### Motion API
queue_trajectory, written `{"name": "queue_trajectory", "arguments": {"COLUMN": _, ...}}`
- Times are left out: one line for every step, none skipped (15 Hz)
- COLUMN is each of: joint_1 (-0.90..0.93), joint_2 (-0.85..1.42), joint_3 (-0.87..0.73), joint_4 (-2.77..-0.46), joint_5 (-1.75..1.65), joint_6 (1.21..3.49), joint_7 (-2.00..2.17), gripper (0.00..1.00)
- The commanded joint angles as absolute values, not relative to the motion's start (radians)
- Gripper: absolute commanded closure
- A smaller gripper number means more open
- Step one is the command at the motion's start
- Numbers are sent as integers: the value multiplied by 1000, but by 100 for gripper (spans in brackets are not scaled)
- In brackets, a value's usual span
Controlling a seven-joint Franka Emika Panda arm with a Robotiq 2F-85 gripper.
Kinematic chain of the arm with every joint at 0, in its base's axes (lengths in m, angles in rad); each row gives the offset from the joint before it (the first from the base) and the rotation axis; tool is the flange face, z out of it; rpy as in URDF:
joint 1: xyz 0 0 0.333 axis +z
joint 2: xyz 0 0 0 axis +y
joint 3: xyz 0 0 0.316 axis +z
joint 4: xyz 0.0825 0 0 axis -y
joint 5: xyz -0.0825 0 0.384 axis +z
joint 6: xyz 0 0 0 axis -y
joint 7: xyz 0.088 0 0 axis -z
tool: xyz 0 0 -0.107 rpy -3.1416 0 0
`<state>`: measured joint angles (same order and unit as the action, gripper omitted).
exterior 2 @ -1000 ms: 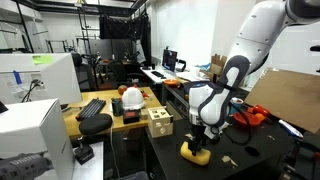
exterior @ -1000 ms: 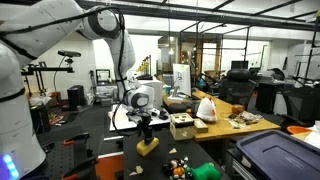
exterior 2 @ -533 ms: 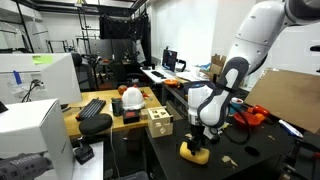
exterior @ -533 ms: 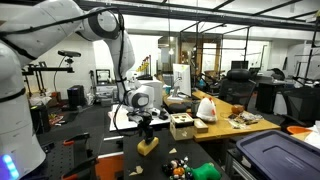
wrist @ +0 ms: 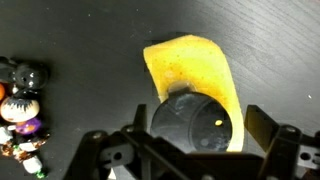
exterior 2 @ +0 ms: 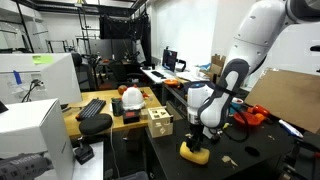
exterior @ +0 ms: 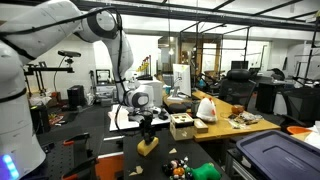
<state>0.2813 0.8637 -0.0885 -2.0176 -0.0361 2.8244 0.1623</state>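
A yellow sponge-like pad [wrist: 190,70] lies on the black tabletop, and a black round cup-like object [wrist: 195,122] sits on its near end. My gripper [wrist: 196,130] is open and hangs just above, with one finger on each side of the black object and neither touching it. In both exterior views the gripper [exterior: 147,128] [exterior 2: 203,136] points straight down over the yellow pad [exterior: 148,146] [exterior 2: 195,153].
Several small colourful figures [wrist: 20,105] lie beside the pad. A wooden box [exterior: 181,126] [exterior 2: 158,122] stands nearby, with a white hard hat [exterior: 206,108] and a keyboard [exterior 2: 92,108] on the wooden table. A dark lidded bin [exterior: 275,155] is in front.
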Motion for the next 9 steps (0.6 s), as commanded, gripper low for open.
{"name": "queue_trajectory", "arguments": {"joint_1": 302, "joint_2": 873, "joint_3": -108, "joint_4": -2014, "joint_5": -59, "joint_6": 2849, "joint_7": 185, "gripper": 0}}
{"name": "queue_trajectory", "arguments": {"joint_1": 301, "joint_2": 875, "joint_3": -107, "joint_4": -2013, "joint_5": -58, "joint_6": 2849, "joint_7": 183, "gripper": 0}}
{"name": "queue_trajectory", "arguments": {"joint_1": 301, "joint_2": 877, "joint_3": -106, "joint_4": -2013, "joint_5": -58, "joint_6": 2849, "joint_7": 183, "gripper": 0}}
{"name": "queue_trajectory", "arguments": {"joint_1": 300, "joint_2": 881, "joint_3": -106, "joint_4": -2012, "joint_5": -58, "joint_6": 2853, "joint_7": 181, "gripper": 0}}
{"name": "queue_trajectory", "arguments": {"joint_1": 300, "joint_2": 884, "joint_3": -106, "joint_4": -2011, "joint_5": -58, "joint_6": 2854, "joint_7": 180, "gripper": 0}}
{"name": "queue_trajectory", "arguments": {"joint_1": 303, "joint_2": 889, "joint_3": -109, "joint_4": -2010, "joint_5": -60, "joint_6": 2859, "joint_7": 182, "gripper": 0}}
{"name": "queue_trajectory", "arguments": {"joint_1": 308, "joint_2": 893, "joint_3": -113, "joint_4": -2009, "joint_5": -62, "joint_6": 2866, "joint_7": 184, "gripper": 1}}
{"name": "queue_trajectory", "arguments": {"joint_1": 317, "joint_2": 896, "joint_3": -121, "joint_4": -2011, "joint_5": -66, "joint_6": 2878, "joint_7": 185, "gripper": 26}}
{"name": "queue_trajectory", "arguments": {"joint_1": 324, "joint_2": 899, "joint_3": -127, "joint_4": -2013, "joint_5": -67, "joint_6": 2893, "joint_7": 188, "gripper": 26}}
